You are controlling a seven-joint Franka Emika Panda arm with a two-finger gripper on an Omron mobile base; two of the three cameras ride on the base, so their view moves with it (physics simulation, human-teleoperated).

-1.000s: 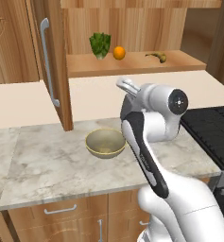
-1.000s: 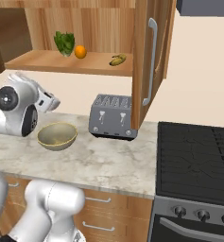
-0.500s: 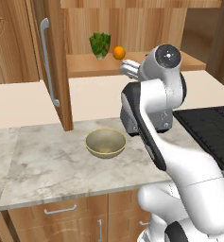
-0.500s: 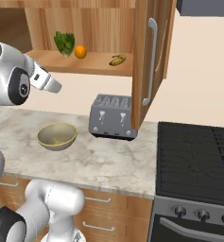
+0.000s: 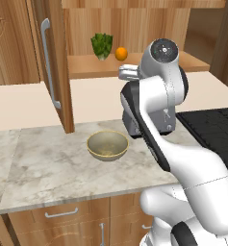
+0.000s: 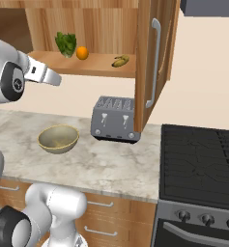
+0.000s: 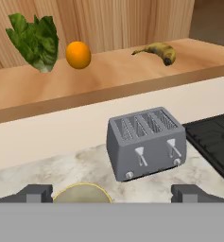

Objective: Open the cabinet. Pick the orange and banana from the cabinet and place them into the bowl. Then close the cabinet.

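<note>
Gripper (image 7: 111,193): jaws spread wide, nothing between them; raised in the air below the shelf front, above the counter, facing the open cabinet
Cabinet (image 6: 152,62): both doors swung open, bar handles visible on the door edges
Orange (image 7: 78,55): on the cabinet shelf, just beside the leafy green vegetable (image 7: 34,41), not touching the gripper
Banana (image 7: 158,51): on the same shelf, well apart from the orange, toward the stove side
Bowl (image 5: 107,145): upright on the marble counter (image 5: 53,168), nothing inside, near the toaster
Toaster (image 6: 115,119): grey, four slots, on the counter under the shelf
Stove (image 6: 198,169): black cooktop past the counter's end
</note>
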